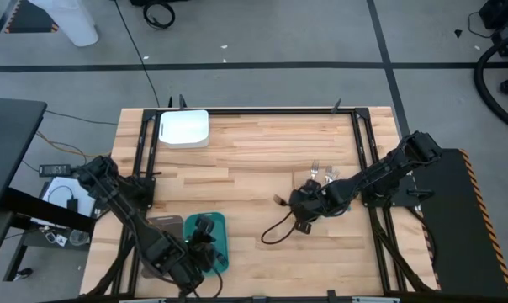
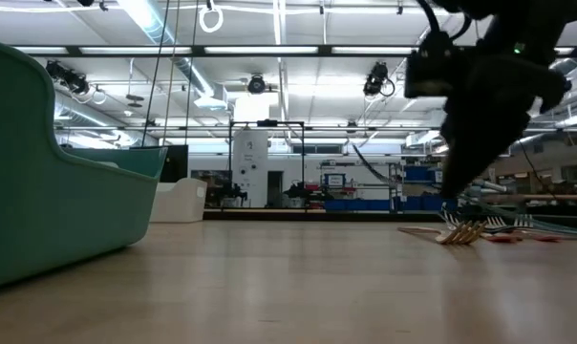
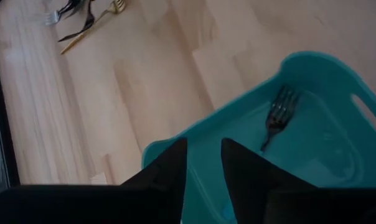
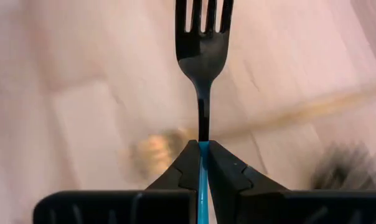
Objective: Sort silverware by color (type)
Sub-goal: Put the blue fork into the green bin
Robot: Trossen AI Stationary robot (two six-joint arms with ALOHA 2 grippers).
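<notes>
While gripping: right pincer [image 4: 200, 149] clamps a dark-tined, teal-handled fork [image 4: 202, 56], right of centre.
Left pincer [image 3: 203, 158]: slightly parted, empty, over the teal plastic tray [image 3: 325, 81] holding one fork.
Next, likely: carry it leftward to that tray.

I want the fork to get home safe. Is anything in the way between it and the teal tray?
Nothing visible. The right gripper holds the dark fork over other cutlery on the table, and the wood across to the teal tray looks open. One fork already lies inside.

Teal tray [image 1: 218, 244], white tray [image 1: 184, 129], grey tray [image 1: 166, 225]
</notes>
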